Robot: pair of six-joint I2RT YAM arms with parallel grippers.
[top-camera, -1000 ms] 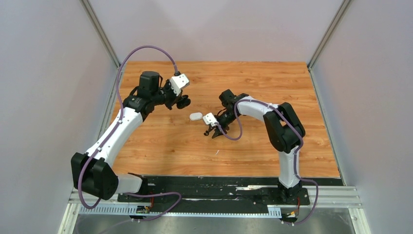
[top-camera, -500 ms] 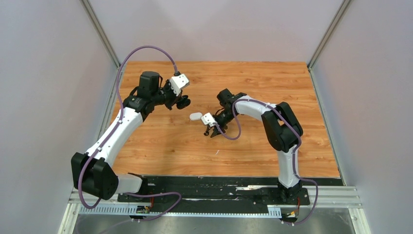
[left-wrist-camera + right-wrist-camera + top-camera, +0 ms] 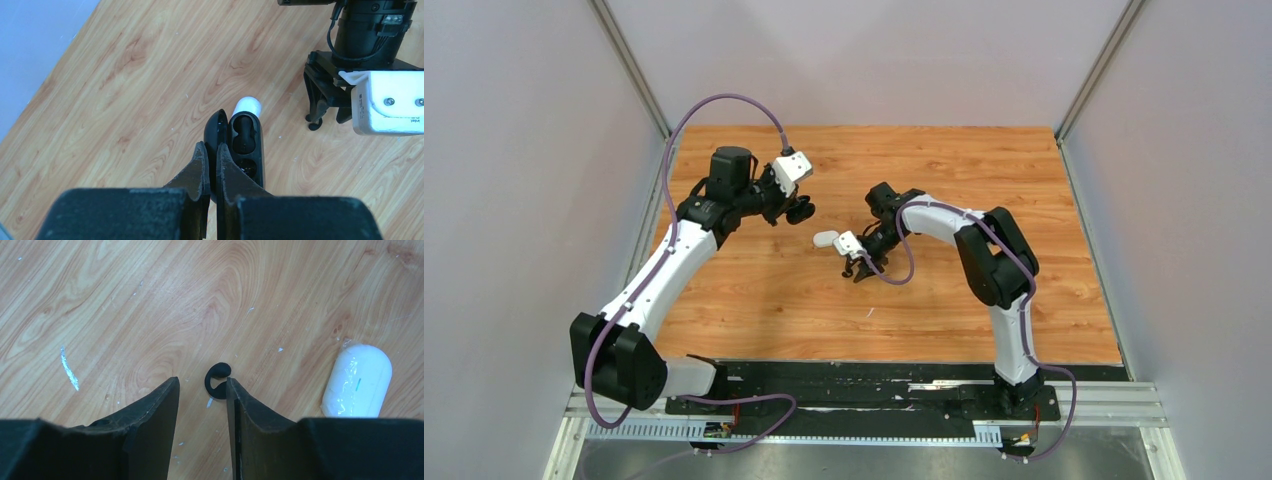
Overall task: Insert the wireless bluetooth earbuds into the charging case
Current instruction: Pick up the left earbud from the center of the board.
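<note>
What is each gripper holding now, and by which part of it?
Left gripper holds the open black case, jaws shut on its lid side. Right gripper holds nothing: jaws open around a black earbud.

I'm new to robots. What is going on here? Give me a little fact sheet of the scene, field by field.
left gripper: shut on the black case, holding it above the table
black case: lid open, sockets look empty
right gripper: open, fingers either side of the black earbud
black earbud: on the wood, close against one finger
white case: closed, lying beside the right gripper
</note>
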